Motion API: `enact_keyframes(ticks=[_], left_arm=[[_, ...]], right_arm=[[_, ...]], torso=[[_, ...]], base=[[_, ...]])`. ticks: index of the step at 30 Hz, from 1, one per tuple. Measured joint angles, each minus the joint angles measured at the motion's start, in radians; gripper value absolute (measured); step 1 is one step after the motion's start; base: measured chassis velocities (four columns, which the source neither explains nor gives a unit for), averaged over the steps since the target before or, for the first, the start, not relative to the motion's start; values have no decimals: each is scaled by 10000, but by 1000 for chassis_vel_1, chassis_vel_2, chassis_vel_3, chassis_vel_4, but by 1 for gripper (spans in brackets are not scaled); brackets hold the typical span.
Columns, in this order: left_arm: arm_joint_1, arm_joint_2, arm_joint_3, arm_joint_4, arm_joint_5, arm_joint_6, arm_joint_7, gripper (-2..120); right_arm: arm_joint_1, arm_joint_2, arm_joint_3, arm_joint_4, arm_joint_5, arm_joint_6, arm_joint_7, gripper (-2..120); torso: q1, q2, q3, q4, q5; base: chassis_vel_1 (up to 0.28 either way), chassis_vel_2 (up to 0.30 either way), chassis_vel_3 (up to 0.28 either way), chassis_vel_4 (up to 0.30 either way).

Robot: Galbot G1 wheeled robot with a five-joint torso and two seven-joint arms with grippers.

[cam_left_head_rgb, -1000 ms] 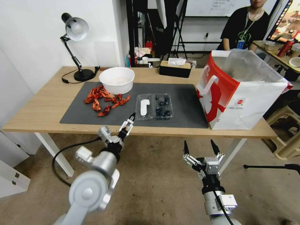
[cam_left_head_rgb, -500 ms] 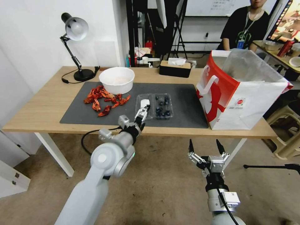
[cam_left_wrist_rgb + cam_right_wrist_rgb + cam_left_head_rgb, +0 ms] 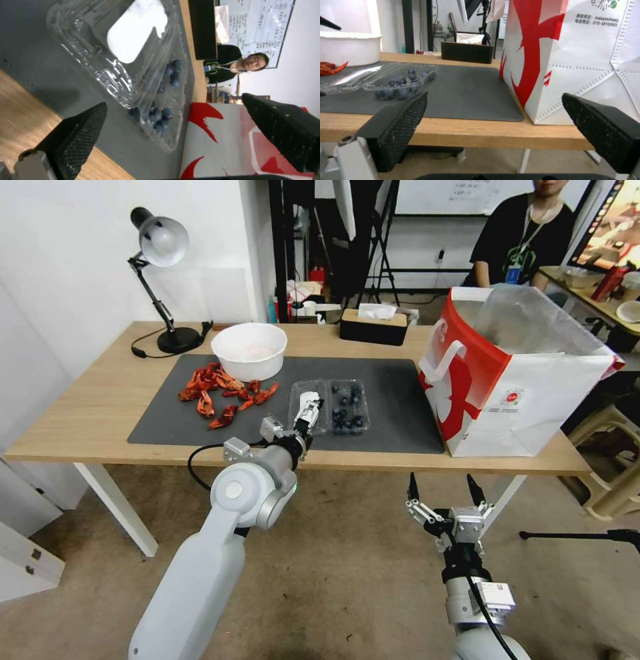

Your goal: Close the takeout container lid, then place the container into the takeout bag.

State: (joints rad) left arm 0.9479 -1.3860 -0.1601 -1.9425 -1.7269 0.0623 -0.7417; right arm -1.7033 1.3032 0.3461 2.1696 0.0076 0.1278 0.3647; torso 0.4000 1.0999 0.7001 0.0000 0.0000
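My left pincer (image 3: 309,411) has reached forward over the open takeout container (image 3: 329,407) on the mat (image 3: 393,400), fingers spread, gripping nothing. Container's long axis runs front-back, lid (image 3: 308,403) lying leftward.

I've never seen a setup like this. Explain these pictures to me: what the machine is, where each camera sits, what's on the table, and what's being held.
This is a wheeled robot with two arms. One picture looks down from its head; the other two come from cameras on its wrists, with the black fingers in the foreground. On the table a dark mat carries an open takeout container of blueberries, its lid lying flat beside it. A takeout bag, white bowl, red crayfish, lamp and tissue box stand around. The left gripper, open, reaches over the lid; the right gripper waits open below the table edge. Nothing is held.
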Motion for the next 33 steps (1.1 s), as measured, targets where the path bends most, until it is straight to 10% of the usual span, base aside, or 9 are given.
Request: enact_keyframes(ticks=[24,33], left_arm=[[-427,-248,112,949,475,-399,255,100],[-296,57,634,1006,2150,-718,1240,100]], right_arm=[[8,5,76,47,59,6,19,100],[6,33,68,56,22,38,12,100]], torso=[[0,1,-2,-2,-1],[0,1,-1,0,-1]], base=[[0,0,0,0],[0,0,0,0]])
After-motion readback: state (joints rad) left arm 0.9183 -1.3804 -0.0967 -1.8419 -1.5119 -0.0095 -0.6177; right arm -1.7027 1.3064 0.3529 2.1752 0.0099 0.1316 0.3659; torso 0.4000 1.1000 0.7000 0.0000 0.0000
